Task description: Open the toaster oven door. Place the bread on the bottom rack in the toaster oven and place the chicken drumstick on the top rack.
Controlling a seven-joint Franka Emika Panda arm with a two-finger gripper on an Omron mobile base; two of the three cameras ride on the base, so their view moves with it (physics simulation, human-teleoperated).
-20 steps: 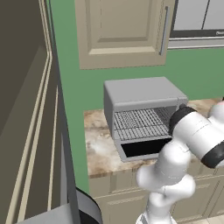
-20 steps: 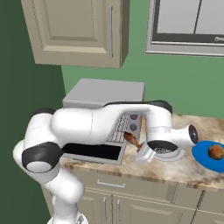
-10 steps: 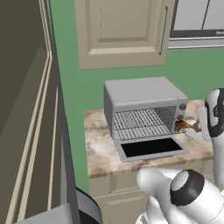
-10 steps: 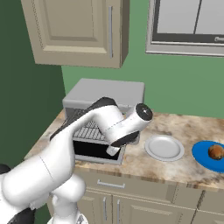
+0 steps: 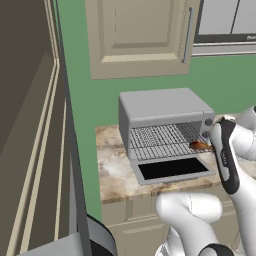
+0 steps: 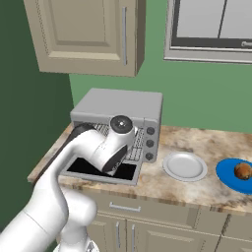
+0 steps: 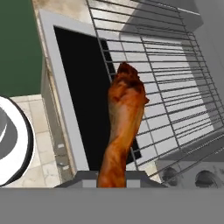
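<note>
Speckled beige stone surface (image 6: 206, 147) carrying a boxy light-grey metal toaster oven (image 5: 162, 111), pushed up near the green wall. Flat grey-framed toaster oven door with black glass (image 5: 172, 169) folded down flat in front. Silver wire-grid rack (image 5: 160, 136) showing inside. Round white plate (image 6: 184, 166) just right of the oven, bare. Blue plate (image 6: 231, 178) further right with the small tan-brown bread (image 6: 241, 171) on it. Claw (image 7: 113, 183) pinched tight on the thin end of the orange-brown chicken drumstick (image 7: 124, 120), thick end out over the rack wires at the oven's right front.
</note>
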